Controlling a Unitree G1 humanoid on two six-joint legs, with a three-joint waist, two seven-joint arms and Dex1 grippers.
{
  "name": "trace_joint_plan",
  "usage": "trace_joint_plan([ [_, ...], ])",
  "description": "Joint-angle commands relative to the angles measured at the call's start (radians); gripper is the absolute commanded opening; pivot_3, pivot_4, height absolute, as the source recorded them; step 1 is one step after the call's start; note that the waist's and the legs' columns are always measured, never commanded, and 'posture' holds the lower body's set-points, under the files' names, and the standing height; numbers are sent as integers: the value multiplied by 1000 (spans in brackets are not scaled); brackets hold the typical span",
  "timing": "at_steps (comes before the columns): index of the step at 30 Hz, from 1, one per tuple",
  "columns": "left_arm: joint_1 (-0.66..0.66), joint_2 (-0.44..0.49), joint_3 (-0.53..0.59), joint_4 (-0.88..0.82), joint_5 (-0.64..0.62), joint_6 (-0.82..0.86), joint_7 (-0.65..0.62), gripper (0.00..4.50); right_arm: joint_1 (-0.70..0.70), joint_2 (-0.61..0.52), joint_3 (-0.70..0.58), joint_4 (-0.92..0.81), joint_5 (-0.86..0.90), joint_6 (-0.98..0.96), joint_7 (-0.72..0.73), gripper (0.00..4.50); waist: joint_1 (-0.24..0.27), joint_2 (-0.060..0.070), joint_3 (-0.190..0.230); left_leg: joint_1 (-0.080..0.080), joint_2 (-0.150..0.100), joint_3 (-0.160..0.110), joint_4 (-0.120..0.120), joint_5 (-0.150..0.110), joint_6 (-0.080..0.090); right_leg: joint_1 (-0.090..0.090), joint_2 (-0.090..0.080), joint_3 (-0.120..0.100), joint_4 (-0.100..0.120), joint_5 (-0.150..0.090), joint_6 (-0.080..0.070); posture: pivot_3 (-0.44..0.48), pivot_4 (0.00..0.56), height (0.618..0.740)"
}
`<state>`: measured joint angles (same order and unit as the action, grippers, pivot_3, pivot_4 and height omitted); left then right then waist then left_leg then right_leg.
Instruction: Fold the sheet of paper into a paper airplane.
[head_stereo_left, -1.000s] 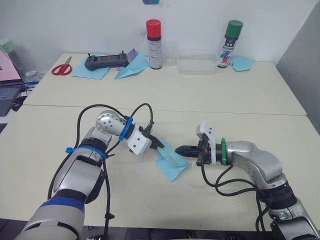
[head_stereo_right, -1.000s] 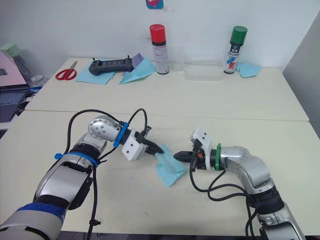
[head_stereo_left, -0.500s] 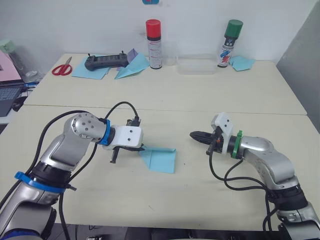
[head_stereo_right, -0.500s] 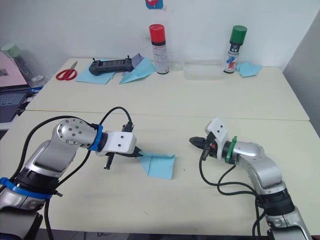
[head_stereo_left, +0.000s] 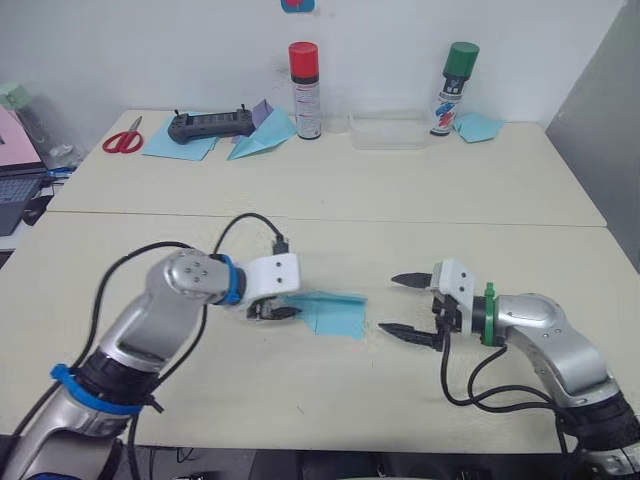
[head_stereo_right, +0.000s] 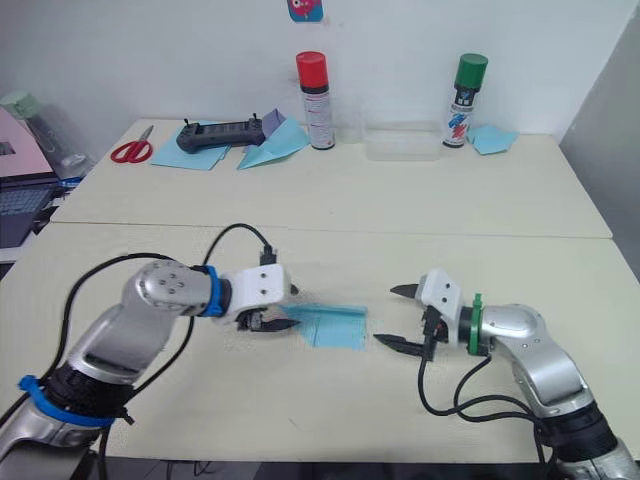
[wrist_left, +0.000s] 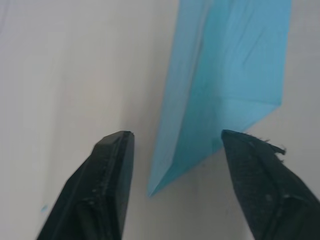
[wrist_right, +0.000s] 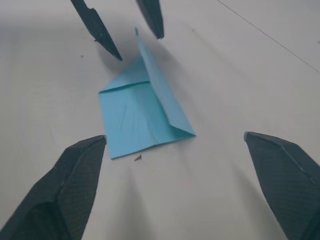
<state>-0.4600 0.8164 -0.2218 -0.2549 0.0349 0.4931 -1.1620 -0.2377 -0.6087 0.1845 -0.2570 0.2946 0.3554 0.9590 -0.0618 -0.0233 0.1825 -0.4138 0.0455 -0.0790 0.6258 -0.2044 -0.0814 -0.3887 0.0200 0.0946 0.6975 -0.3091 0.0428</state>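
The light-blue sheet of paper (head_stereo_left: 335, 312), folded into a small layered wedge with one flap standing up, lies on the table between my two grippers. My left gripper (head_stereo_left: 280, 310) is open, with the wedge's pointed left end (wrist_left: 165, 175) between its fingertips but not pinched. My right gripper (head_stereo_left: 388, 303) hovers open just right of the paper (wrist_right: 140, 115), apart from it and holding nothing. In the right wrist view the left gripper (wrist_right: 139, 46) straddles the raised flap's far tip.
At the back of the table stand a red spray can (head_stereo_left: 304, 90), a green spray can (head_stereo_left: 458, 88) and a clear tray (head_stereo_left: 388, 130). A black controller (head_stereo_left: 205, 124) on blue sheets, a blue dart plane (head_stereo_left: 262, 135) and scissors (head_stereo_left: 123, 137) lie back left.
Both grippers have opened. The left one has let go of the paper's left tip, and the paper now rests on the table. The right gripper has shifted a little, at about the same height.
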Motion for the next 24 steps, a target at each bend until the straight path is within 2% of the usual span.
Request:
trace_joint_plan([
  [1,4,0,152,20,-150,-54,-33,4220,-48,37,26,14,-9,-41,9,4500,2,0,0,0,0,0,0,0,0,0,0,0,0,0,0,0,150,740],
  [2,25,20,198,29,-193,-33,-54,4450,-66,58,47,33,-18,-53,11,4500,2,0,0,-1,0,0,1,0,0,0,0,0,0,0,0,0,150,740],
  [6,111,111,298,41,-280,19,-112,4450,-116,122,101,113,-53,-105,13,4500,-2,0,0,-1,0,1,0,0,0,0,0,0,0,0,0,0,150,740],
  [7,128,125,335,39,-315,49,-115,4484,-131,150,113,140,-55,-115,11,4331,-2,0,1,0,1,1,0,0,0,-1,0,0,0,0,0,0,150,740],
  [10,136,123,376,32,-370,92,-79,4500,-156,191,133,198,-70,-154,19,3562,4,0,1,-1,1,0,0,0,0,-1,0,-1,0,0,0,0,150,740],
  [16,113,42,287,27,-323,69,56,4500,-162,186,140,246,-94,-227,58,1336,19,0,2,-1,-1,1,2,0,0,1,-2,0,-1,1,1,0,150,740],
  [19,95,0,277,3,-358,98,93,4500,-150,158,129,246,-104,-261,70,194,19,0,2,-1,-1,1,2,0,0,0,-2,0,0,1,1,0,150,740],
  [20,91,-9,275,-2,-367,106,100,4500,-145,147,124,242,-105,-271,72,18,19,0,2,-1,0,1,2,0,0,0,-1,0,0,1,1,0,150,740],
  [24,68,-39,246,13,-367,127,131,4500,-106,83,113,213,-114,-327,106,18,19,0,2,-1,-1,1,2,0,0,0,-1,0,0,1,1,0,150,740],
])
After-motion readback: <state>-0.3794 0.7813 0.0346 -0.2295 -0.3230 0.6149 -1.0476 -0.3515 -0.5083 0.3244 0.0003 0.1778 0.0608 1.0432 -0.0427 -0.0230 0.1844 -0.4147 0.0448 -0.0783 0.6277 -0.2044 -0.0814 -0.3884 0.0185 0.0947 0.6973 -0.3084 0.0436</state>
